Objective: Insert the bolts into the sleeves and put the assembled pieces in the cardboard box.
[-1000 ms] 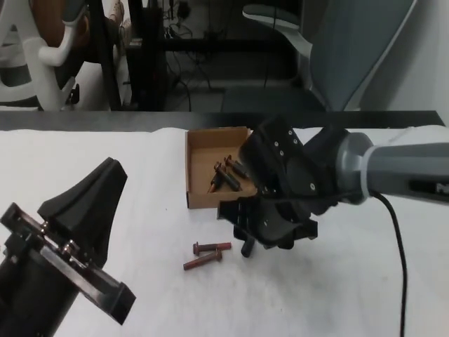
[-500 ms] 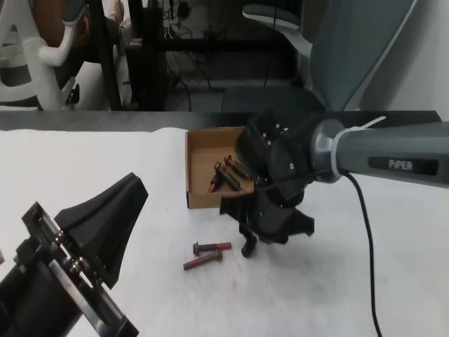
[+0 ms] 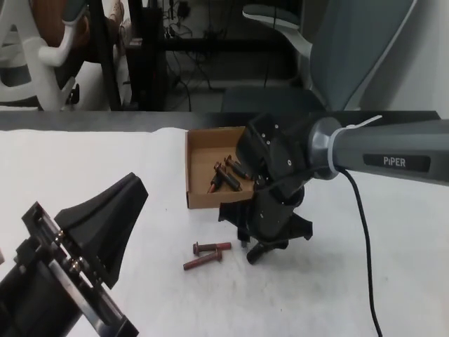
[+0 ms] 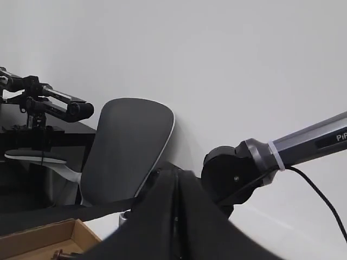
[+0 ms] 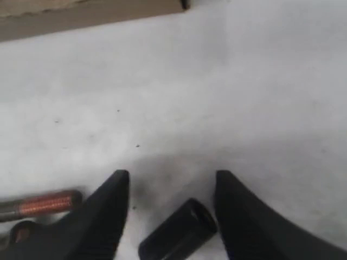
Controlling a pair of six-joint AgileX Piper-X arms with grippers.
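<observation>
**One sleeve (image 5: 179,235) loose under my open right gripper (image 5: 172,176): slip risk**

On the bench (image 3: 365,288), the cardboard box (image 3: 203,151) sits far-centre with several assembled pieces (image 3: 228,175) in it. My left gripper (image 3: 126,193) is near-left, jaws together on nothing. The right gripper hangs just near of the box, jaws spread wide either side of the sleeve. I see no contact. Two bolts (image 3: 210,247) lie just left of it, axes roughly left-right.

My worry is that the sleeve sits skewed to the jaws. Closing may roll it, spit it out, or knock the nearer bolt. It lies on its side, long axis near-left to far-right, one open end facing far-right.
</observation>
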